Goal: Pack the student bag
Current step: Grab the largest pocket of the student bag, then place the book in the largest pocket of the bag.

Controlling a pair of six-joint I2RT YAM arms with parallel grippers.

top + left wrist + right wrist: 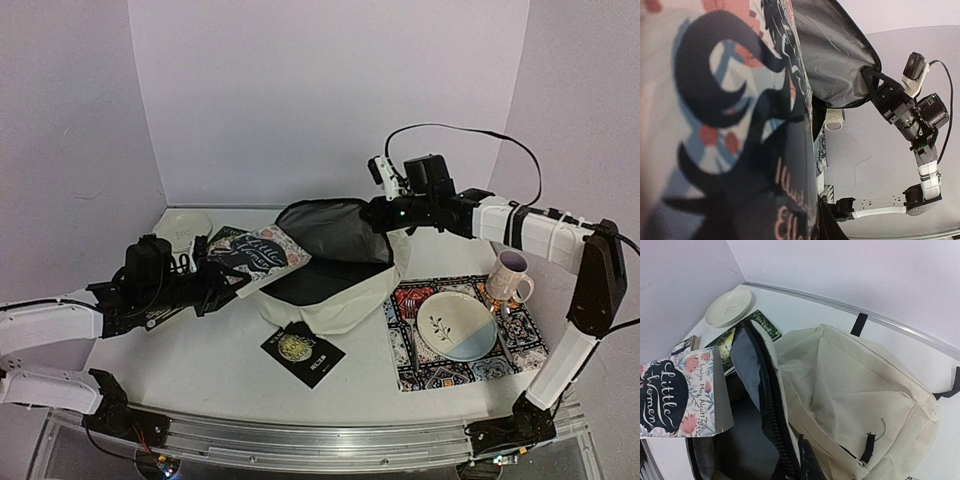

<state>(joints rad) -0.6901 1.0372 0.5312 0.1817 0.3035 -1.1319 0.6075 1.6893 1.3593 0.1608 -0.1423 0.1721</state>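
Top external: my right gripper [393, 215] pinches the bag [340, 312] by its raised rim, mid-table. The left gripper [215, 287] clamps the book [255, 250] at its mouth.

Left wrist: the book fills the left half of the frame.

Right wrist: the cloth looks soft, light and floppy, so I'd hold it at the rim.

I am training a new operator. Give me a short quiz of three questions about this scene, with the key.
1. True or false: the left gripper holds the Little Women book at the open mouth of the student bag.
2. The right gripper is: A) open above the bag; B) shut on the bag's upper edge; C) out of view.
3. Which two things stand on the patterned mat?
Key: 1 true; 2 B; 3 the plate and the mug.
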